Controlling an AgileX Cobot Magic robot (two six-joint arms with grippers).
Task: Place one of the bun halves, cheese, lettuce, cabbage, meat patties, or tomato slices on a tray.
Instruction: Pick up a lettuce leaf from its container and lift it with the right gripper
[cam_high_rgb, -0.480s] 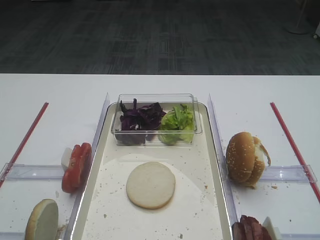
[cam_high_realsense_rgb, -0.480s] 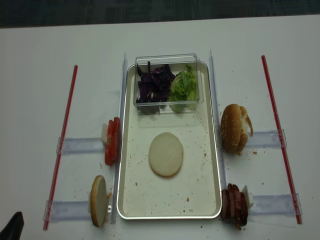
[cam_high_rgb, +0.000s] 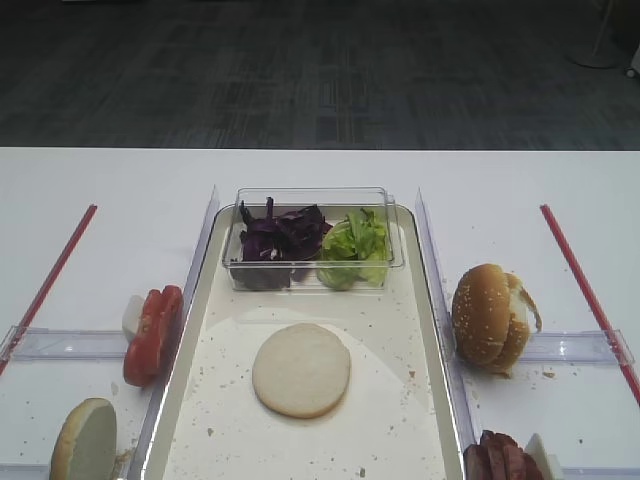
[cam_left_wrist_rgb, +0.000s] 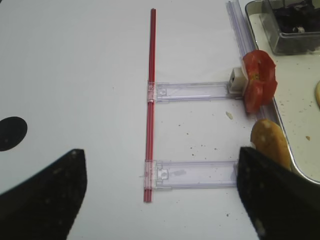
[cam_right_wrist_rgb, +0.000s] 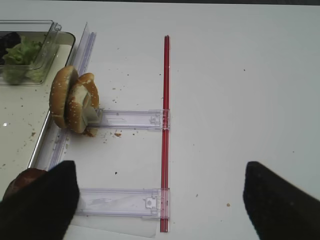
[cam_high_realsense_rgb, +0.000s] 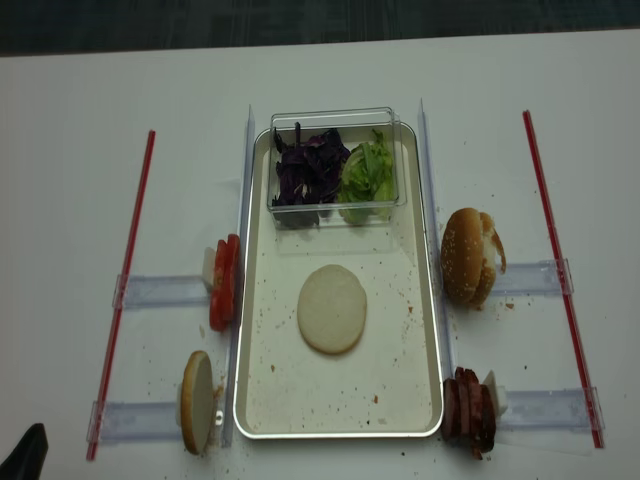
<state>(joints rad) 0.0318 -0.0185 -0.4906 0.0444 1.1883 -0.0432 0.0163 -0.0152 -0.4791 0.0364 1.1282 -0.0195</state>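
**Nothing moves on the worktop**

Left claw (cam_left_wrist_rgb: 160, 200) is spread wide, holding nothing. Tomato slices (cam_high_realsense_rgb: 224, 282) stay put beside the tray (cam_high_realsense_rgb: 258, 400). One pale bun half (cam_high_realsense_rgb: 332, 308) still lies flat inside it. Right claw (cam_right_wrist_rgb: 160, 200) hangs spread wide too.

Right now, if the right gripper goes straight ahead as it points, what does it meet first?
Probably the red strip, lying between the right gripper's open fingers; depth is unclear.

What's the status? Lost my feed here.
Both grippers open, empty, off the tray. One pale bun half flat on it. Nothing blocking.
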